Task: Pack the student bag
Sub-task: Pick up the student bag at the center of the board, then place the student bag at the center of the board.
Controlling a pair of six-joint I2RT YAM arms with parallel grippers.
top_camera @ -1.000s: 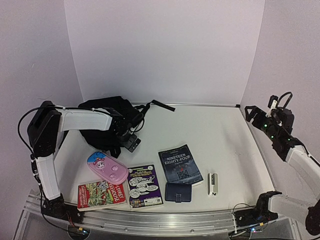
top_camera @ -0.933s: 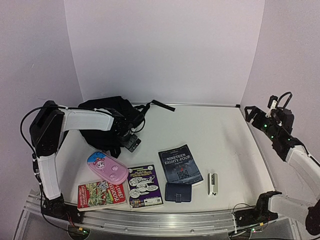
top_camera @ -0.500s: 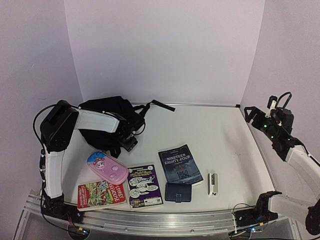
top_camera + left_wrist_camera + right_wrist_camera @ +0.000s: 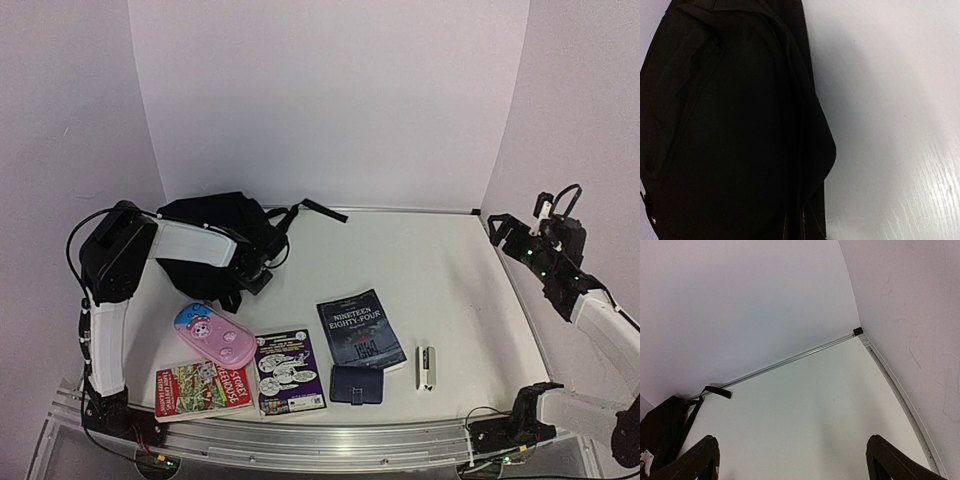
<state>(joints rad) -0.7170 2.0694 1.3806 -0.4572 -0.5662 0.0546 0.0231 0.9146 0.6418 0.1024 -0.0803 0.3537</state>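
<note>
Item: student bag [image 4: 205, 225], a large soft black fabric backpack, slumped at the far left of the table, zip opening not discernible. Left gripper [image 4: 256, 272]: over the last second it has drawn in from the bare table just off the bag's near-right corner and now sits against that corner. Its wrist view is about half black cloth, half bare table, with no finger visible, so whether the fingers are pinching fabric cannot be told. Right gripper [image 4: 795, 456]: unmoved, raised at the far right, fingers [image 4: 702, 457] spread wide with nothing between them; the bag lies far off to their left. Unpacked, nearer than the left fingers: pink oval pencil case [image 4: 214, 335], dark paperback book [image 4: 360, 330], colourful comic book [image 4: 288, 372]. Assessment: probably a first hold on the bag, to open or reposition it; packing not begun.
</note>
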